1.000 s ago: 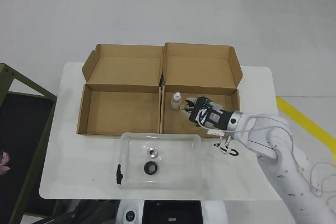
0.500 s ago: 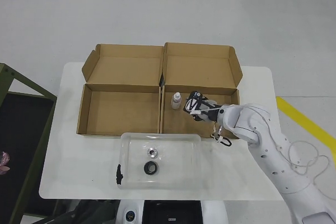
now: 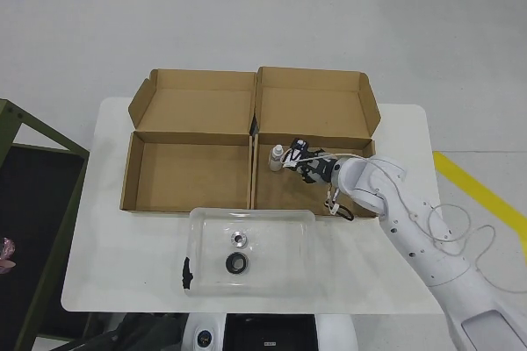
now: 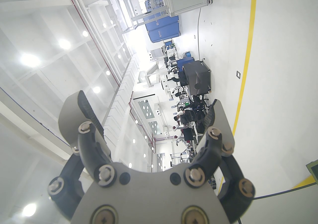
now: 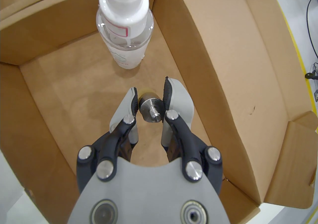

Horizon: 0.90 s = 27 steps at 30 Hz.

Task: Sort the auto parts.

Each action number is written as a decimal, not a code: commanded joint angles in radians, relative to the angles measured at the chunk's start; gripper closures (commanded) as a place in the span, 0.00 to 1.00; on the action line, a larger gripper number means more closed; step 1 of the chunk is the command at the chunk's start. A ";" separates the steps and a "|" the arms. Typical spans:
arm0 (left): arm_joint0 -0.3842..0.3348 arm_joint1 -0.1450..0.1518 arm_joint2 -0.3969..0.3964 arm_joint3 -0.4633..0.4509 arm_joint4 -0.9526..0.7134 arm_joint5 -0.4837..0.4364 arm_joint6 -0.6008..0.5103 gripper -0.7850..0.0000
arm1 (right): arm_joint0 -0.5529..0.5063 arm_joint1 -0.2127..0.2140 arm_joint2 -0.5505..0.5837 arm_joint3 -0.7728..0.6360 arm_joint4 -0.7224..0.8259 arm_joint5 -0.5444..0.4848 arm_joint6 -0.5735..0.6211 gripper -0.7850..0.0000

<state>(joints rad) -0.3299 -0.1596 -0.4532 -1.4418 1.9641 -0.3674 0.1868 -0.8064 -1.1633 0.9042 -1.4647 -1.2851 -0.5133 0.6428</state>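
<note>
My right gripper is inside the right cardboard box, shut on a small metal fitting with a threaded stud, held well above the box floor. In the top view this gripper sits close beside a clear spray bottle with a white cap, which stands upright in the box's corner. A clear plastic tray at the table's front holds a second small metal fitting and a black ring. My left gripper is open and empty, facing out into the room.
The left cardboard box stands beside the right one, both with lids folded back. A small black piece lies at the tray's left edge. Bare white table runs left of the tray. A dark rack stands off the table's left side.
My right gripper has moved deeper into the right box, toward the spray bottle, with the metal fitting in it. The tray's contents have not moved.
</note>
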 commanded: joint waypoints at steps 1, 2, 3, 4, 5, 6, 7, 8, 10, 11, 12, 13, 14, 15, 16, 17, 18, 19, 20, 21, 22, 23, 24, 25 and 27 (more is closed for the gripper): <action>0.000 0.000 0.000 0.000 0.000 0.000 0.000 0.00 | 0.004 -0.004 -0.011 0.013 -0.004 0.007 -0.002 1.00; 0.000 0.000 0.000 0.000 0.000 0.000 0.000 0.00 | 0.006 -0.006 -0.015 0.021 -0.005 0.011 -0.002 0.98; 0.000 0.000 0.000 0.000 0.000 0.000 0.000 0.00 | 0.008 -0.009 -0.019 0.026 -0.007 0.013 -0.004 0.93; 0.000 0.000 0.000 0.000 0.000 0.000 0.000 0.00 | 0.010 -0.011 -0.023 0.032 -0.006 0.015 -0.006 0.88; 0.000 0.000 0.000 0.000 0.000 0.000 0.000 0.00 | 0.012 -0.012 -0.025 0.036 -0.006 0.017 -0.007 0.73; 0.000 0.000 0.000 0.000 0.000 0.000 0.000 0.00 | 0.013 -0.014 -0.028 0.038 -0.006 0.019 -0.008 0.56; 0.000 0.000 0.000 0.000 0.000 0.000 0.000 0.00 | 0.012 -0.015 -0.029 0.039 -0.004 0.022 -0.009 0.40; 0.000 0.000 0.000 0.000 0.000 0.000 0.000 0.00 | 0.012 -0.017 -0.031 0.039 -0.004 0.022 -0.008 0.22; 0.000 0.000 0.000 0.000 0.000 0.000 0.000 0.00 | 0.011 -0.019 -0.031 0.037 0.001 0.022 -0.011 0.00; 0.000 0.000 0.000 0.000 0.000 0.000 0.000 0.00 | 0.010 -0.019 -0.030 0.035 0.004 0.022 -0.013 0.00; 0.000 0.000 0.000 0.000 0.000 0.000 0.000 0.00 | 0.008 -0.019 -0.025 0.031 0.009 0.023 -0.018 0.00; 0.000 0.000 0.000 0.000 0.000 0.000 0.000 0.00 | 0.005 -0.018 -0.020 0.023 0.011 0.022 -0.019 0.00; 0.000 0.000 0.000 0.000 0.000 0.000 0.000 0.00 | 0.000 -0.017 -0.011 0.010 0.016 0.020 -0.024 0.01; 0.000 0.000 0.000 0.000 0.000 0.000 0.000 0.00 | -0.008 -0.014 -0.001 -0.003 0.022 0.016 -0.027 0.00; 0.000 0.000 0.000 0.000 0.000 0.000 0.000 0.00 | -0.015 -0.011 0.012 -0.018 0.025 0.009 -0.026 0.00; 0.000 0.000 0.000 0.000 0.000 0.000 0.000 0.00 | -0.022 -0.007 0.025 -0.036 0.024 0.002 -0.024 0.00; 0.000 0.000 0.000 0.000 0.000 0.000 0.000 0.00 | -0.033 -0.003 0.042 -0.055 0.028 -0.002 -0.024 0.00; 0.000 0.000 0.000 0.000 0.000 0.000 0.000 0.00 | -0.043 0.002 0.060 -0.078 0.035 -0.010 -0.025 0.00; 0.000 0.000 0.000 0.000 0.000 0.000 0.000 0.00 | -0.055 0.006 0.078 -0.100 0.040 -0.018 -0.023 0.02; 0.000 0.000 0.000 0.000 0.000 0.000 0.000 0.00 | -0.068 0.011 0.097 -0.124 0.043 -0.025 -0.021 0.02; 0.000 0.000 0.000 0.000 0.000 0.000 0.000 0.00 | -0.081 0.016 0.114 -0.152 0.047 -0.034 -0.019 0.00; 0.000 0.000 0.000 0.000 0.000 0.000 0.000 0.00 | -0.098 0.020 0.131 -0.180 0.054 -0.041 -0.020 0.00; 0.000 0.000 0.000 0.000 0.000 0.000 0.000 0.00 | -0.114 0.024 0.147 -0.207 0.066 -0.050 -0.025 0.00; 0.000 0.000 0.000 0.000 0.000 0.000 0.000 0.00 | -0.129 0.028 0.162 -0.229 0.072 -0.060 -0.026 0.00; 0.000 0.000 0.000 0.000 0.000 0.000 0.000 0.00 | -0.157 0.035 0.182 -0.279 0.081 -0.080 -0.029 0.00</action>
<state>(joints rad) -0.3299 -0.1596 -0.4532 -1.4418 1.9641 -0.3674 0.1868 -0.9515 -1.1308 1.0786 -1.7213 -1.2088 -0.5852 0.6165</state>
